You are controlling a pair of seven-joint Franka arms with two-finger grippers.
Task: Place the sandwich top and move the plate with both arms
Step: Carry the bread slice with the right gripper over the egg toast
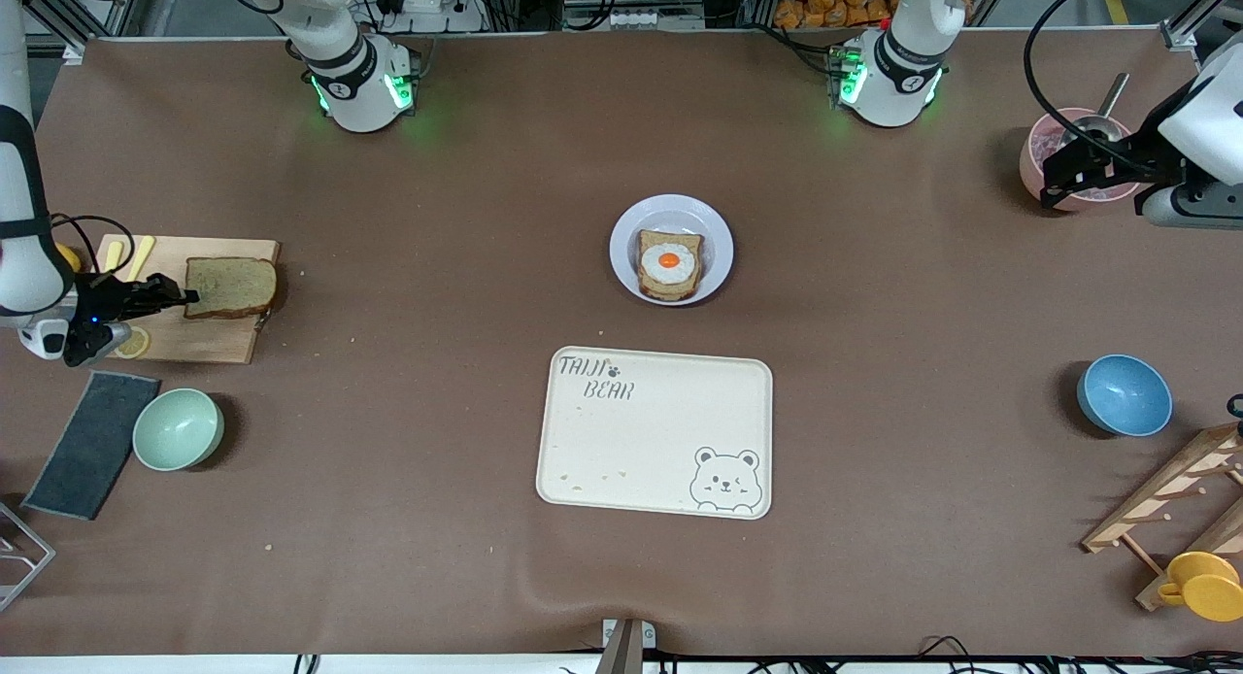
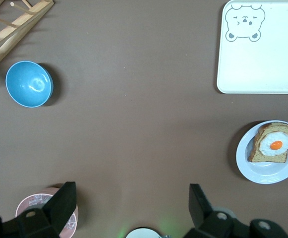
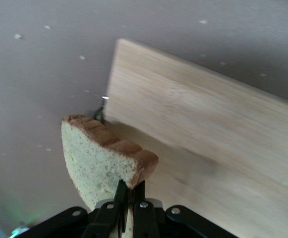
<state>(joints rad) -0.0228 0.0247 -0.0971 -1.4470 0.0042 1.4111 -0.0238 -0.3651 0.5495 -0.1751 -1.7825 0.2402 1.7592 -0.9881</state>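
Over the wooden cutting board (image 1: 184, 300) we find the right gripper (image 1: 190, 295) clamped on the sandwich top (image 1: 231, 286). Toward the left arm's end from that board, on brown table covering (image 1: 388, 266), sits the plate (image 1: 716, 229); the left gripper (image 2: 129, 203), jaws apart, waits above a pink bowl (image 1: 1035, 159).

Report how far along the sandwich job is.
Done: the right end effector is shut on the sandwich top over the cutting board. In hand: carrying that slice away. Left: laying it on the egg slice on the plate, then moving the plate with both arms. The left end effector waits open above the pink bowl.
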